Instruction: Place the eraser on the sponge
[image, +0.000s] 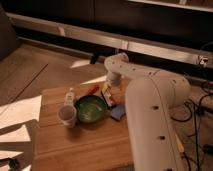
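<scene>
The sponge (118, 112) is a small flat blue pad lying on the wooden table (80, 145), just right of the green bowl. The eraser (110, 99) is a small white-topped block with dark sides and a reddish near end, lying just behind the sponge and close to the bowl's right rim. My gripper (107, 89) hangs from the white arm (150, 110) directly above and behind the eraser, low over the table. Whether it touches the eraser does not show.
A green bowl (90, 108) sits mid-table, with a white cup (67, 115) at its left and a small bottle (70, 95) behind the cup. An orange-red elongated item (92, 89) lies behind the bowl. The arm's bulk covers the table's right side.
</scene>
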